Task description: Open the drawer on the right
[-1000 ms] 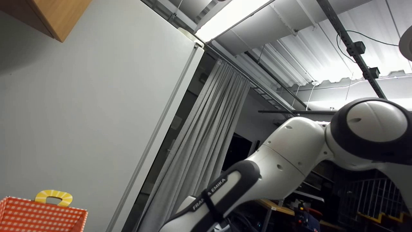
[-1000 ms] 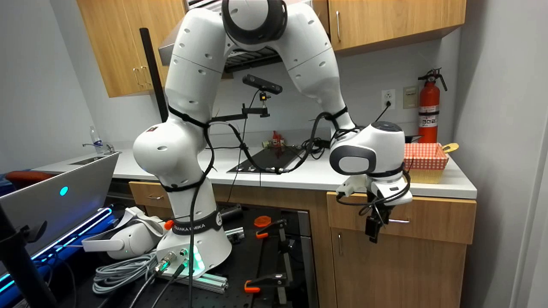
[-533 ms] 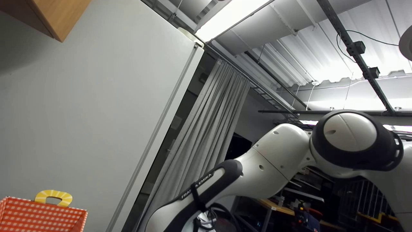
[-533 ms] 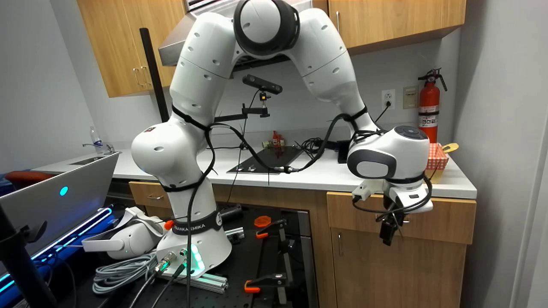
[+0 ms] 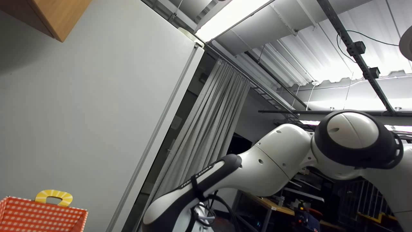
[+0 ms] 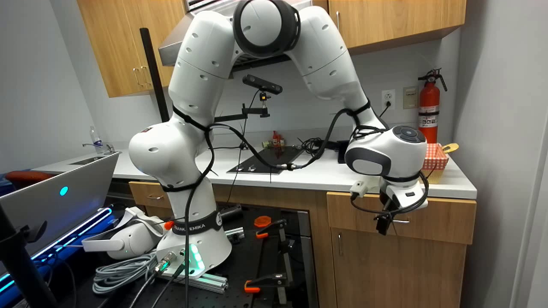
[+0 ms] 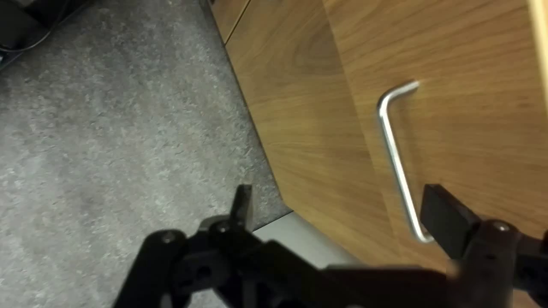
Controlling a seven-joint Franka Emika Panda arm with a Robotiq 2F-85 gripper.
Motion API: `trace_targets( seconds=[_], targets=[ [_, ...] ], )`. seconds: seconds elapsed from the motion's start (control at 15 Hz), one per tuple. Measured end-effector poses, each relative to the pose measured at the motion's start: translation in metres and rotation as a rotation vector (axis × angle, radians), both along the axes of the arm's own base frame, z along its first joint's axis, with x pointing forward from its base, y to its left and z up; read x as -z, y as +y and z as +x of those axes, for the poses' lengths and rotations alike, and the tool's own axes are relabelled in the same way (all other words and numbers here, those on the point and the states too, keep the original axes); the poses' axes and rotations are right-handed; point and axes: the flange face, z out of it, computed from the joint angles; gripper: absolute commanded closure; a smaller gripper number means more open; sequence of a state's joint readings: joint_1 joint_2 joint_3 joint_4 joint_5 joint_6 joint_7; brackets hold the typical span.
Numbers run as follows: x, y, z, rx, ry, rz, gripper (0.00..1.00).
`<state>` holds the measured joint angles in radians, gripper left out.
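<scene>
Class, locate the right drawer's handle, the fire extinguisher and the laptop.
Drawer handle (image 7: 400,171): wrist view, middle of bar.
Fire extinguisher (image 6: 428,108): in an exterior view, labelled cylinder.
Laptop (image 6: 60,206): in an exterior view, lid's back.

The drawer (image 6: 445,223) was of brown colour, with wood grain; its handle (image 7: 397,164) was silver. The pincer (image 7: 339,199) was black. The basket (image 5: 37,216) had red-and-white checks.

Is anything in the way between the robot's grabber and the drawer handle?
No, nothing visible. In the wrist view, no object stands between the open gripper and the silver handle. One finger appears right by the handle's end; I can't tell whether they touch.
</scene>
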<state>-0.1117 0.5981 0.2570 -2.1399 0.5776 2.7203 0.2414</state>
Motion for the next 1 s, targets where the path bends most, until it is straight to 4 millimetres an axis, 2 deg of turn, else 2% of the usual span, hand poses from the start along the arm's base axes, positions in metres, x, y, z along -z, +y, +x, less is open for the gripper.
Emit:
trace_targets(
  seconds=[0.13,0.27,1.0],
  targets=[
    [-0.0031,0.0050,0.0009,-0.038,-0.017,0.075,0.00],
    [-0.0021,0.0019,0.0013,-0.090,-0.021,0.110,0.00],
    [0.0018,-0.0014,0.0013,-0.122,-0.021,0.120,0.00]
  ],
)
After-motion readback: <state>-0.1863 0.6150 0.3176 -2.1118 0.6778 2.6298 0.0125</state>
